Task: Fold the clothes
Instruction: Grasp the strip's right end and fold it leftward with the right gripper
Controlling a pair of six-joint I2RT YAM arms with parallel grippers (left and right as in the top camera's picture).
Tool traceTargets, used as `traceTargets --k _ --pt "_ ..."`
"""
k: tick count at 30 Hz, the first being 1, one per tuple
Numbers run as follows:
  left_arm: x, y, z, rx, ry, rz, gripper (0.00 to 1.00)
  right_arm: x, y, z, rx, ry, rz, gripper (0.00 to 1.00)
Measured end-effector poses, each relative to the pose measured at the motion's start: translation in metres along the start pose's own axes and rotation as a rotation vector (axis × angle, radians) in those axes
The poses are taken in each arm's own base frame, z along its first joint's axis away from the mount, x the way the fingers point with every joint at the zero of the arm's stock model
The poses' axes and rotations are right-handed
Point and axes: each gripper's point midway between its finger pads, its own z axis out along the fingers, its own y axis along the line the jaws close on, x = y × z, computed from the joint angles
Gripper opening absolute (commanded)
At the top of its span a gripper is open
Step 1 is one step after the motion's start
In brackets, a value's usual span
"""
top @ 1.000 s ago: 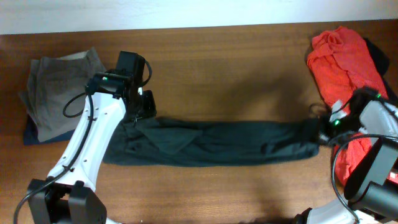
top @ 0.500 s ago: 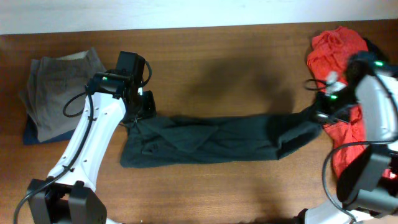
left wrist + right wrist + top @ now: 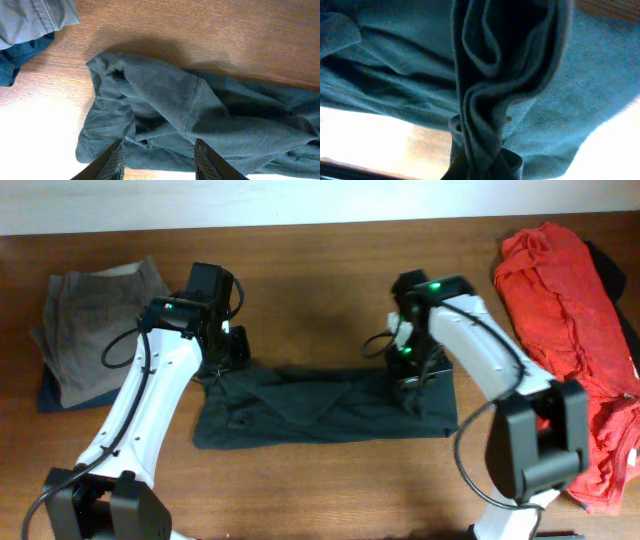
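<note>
Wooden table [image 3: 330, 270], dark charcoal trousers [image 3: 300, 405], rumpled, legs doubled back

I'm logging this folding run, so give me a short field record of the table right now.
garment in work: dark charcoal soft trousers lying across the wooden table, one end lifted back over the middle
right tool: shut on that lifted end
left tool: open, above the other end
by left arm: folded grey-khaki trousers on a navy garment
by right arm: crumpled red cloth
</note>
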Motion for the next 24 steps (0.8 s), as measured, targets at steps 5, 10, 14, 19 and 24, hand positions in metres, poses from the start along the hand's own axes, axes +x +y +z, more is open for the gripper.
traceTargets --k 5,10,14,19,24 --pt "0.0 0.0 0.0 0.0 0.0 0.0 0.45 -0.005 0.021 0.017 0.02 0.018 -0.046 0.07" --pt "0.0 0.0 0.0 0.0 0.0 0.0 0.45 -0.002 0.043 0.02 0.03 0.018 -0.089 0.07" --pt "0.0 0.0 0.0 0.0 0.0 0.0 0.45 0.0 0.053 0.022 0.035 0.02 -0.113 0.29" --pt "0.0 0.0 0.0 -0.001 0.001 0.0 0.46 0.0 0.057 0.022 0.036 0.018 -0.123 0.34" --pt "0.002 0.001 0.0 -0.003 0.007 0.006 0.59 0.002 0.054 0.022 0.036 0.026 -0.115 0.33"
